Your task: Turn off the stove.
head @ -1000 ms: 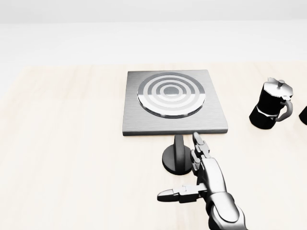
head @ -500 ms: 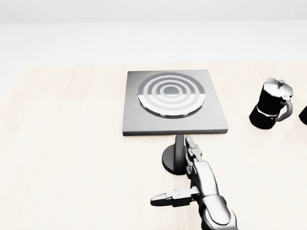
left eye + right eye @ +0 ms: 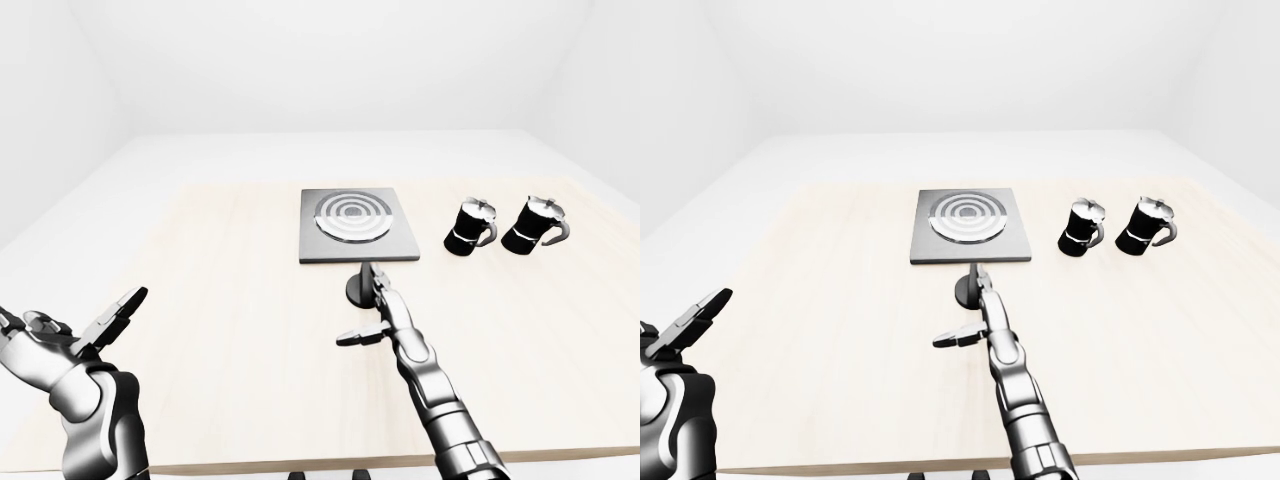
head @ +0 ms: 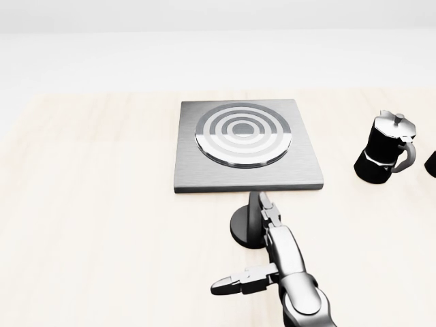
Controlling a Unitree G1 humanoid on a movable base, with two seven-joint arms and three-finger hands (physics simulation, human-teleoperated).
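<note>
The dark round stove knob [image 4: 249,227] just below the square grey metal stove [image 4: 246,145] looks rigid and smooth, best pinched at its upright stem, where the right hand [image 4: 269,248] rests with fingers released, touching it.

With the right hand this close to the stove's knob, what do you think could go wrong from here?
1. The right hand is open, with its upper fingers lying along the knob and the thumb spread far off to the left; it may slide off the knob instead of turning it.
2. The knob sits right against the stove edge, so a push towards the top of the head view could jam fingers against the plate or shift it.
</note>
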